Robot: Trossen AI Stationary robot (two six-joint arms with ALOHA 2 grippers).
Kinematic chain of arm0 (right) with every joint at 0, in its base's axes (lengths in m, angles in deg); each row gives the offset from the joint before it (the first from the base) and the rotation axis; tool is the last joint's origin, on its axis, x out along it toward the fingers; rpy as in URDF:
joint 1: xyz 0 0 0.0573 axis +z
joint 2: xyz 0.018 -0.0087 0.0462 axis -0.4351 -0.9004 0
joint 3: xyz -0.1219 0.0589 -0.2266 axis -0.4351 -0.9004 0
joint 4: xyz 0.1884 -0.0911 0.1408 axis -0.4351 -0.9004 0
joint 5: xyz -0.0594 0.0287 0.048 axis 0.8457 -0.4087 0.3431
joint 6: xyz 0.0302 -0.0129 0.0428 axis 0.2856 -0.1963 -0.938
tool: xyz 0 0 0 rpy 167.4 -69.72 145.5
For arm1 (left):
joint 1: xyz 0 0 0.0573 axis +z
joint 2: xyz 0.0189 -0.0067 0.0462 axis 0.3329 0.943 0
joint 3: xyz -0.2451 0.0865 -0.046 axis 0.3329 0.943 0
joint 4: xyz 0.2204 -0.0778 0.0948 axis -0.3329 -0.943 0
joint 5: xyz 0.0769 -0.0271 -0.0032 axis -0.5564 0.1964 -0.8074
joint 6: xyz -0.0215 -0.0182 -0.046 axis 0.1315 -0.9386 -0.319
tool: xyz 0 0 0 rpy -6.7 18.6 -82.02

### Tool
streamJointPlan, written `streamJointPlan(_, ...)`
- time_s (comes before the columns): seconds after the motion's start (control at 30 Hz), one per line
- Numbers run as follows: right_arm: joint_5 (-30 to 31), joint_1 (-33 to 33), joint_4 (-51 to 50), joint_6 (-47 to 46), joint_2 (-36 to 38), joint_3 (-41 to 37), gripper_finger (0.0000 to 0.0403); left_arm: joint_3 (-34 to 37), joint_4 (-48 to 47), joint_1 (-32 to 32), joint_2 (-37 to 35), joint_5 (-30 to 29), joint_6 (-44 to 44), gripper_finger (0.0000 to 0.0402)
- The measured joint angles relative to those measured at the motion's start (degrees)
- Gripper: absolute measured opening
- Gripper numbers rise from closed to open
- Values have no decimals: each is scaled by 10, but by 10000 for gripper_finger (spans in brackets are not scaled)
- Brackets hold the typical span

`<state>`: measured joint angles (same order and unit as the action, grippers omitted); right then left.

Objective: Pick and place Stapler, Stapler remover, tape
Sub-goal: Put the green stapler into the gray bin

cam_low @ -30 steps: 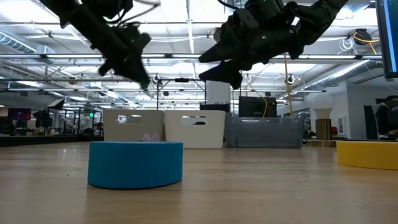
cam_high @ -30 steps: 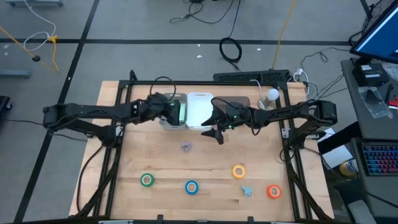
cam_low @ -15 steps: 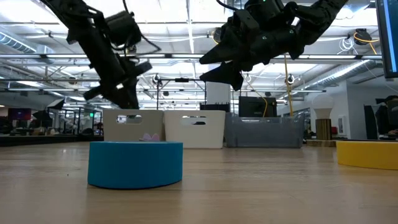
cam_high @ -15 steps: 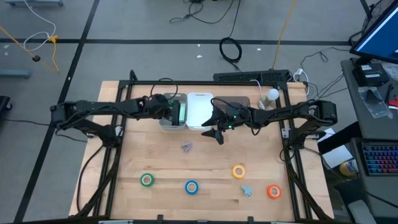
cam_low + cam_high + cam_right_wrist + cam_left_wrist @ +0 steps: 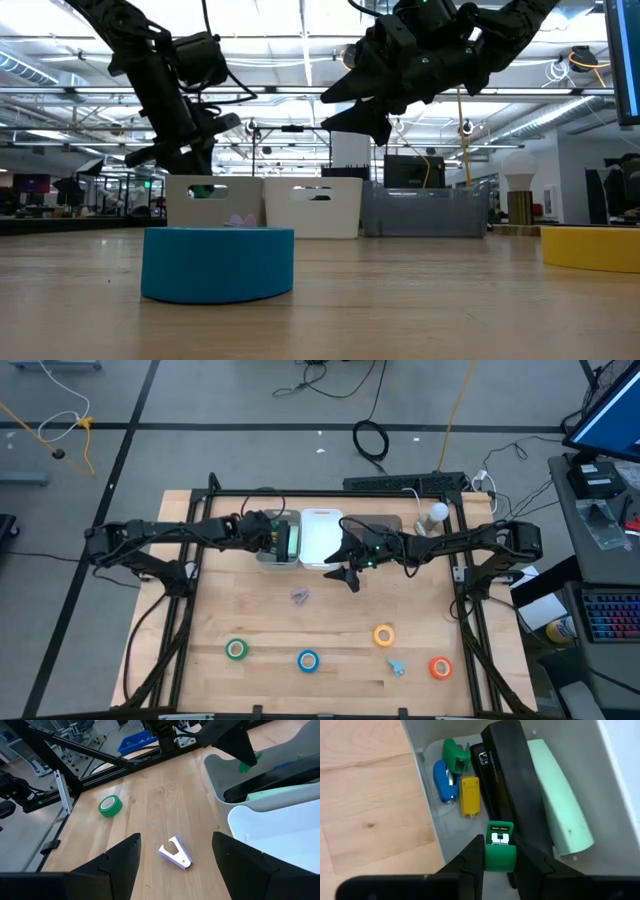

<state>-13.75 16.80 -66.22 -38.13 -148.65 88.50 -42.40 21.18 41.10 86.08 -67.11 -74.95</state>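
Green stapler (image 5: pixel 499 852) stays pinched in the left tool (image 5: pixel 499 855), now lowered over the grey bin (image 5: pixel 262 556) at the desk's far edge; the right tool (image 5: pixel 176 851) still hovers spread above the purple staple remover (image 5: pixel 175 853).

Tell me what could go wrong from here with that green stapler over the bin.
1. The left gripper pinches the small green stapler only by its sides; it could slip or twist before release.
2. The grey bin already holds a black stapler, a pale green one and smaller ones, so it may land crooked on top.
3. The right gripper hovers open close by; the arms might bump.
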Motion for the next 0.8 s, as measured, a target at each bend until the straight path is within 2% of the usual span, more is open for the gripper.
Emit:
streamJointPlan(0.43, 1, 0, 0, 0, 0, 0, 235, 0, -2, -4, 28, -4, 6, 81)
streamJointPlan(0.8, 1, 0, 1, 0, 0, 0, 234, 0, 28, -5, 27, -6, 72, 82)
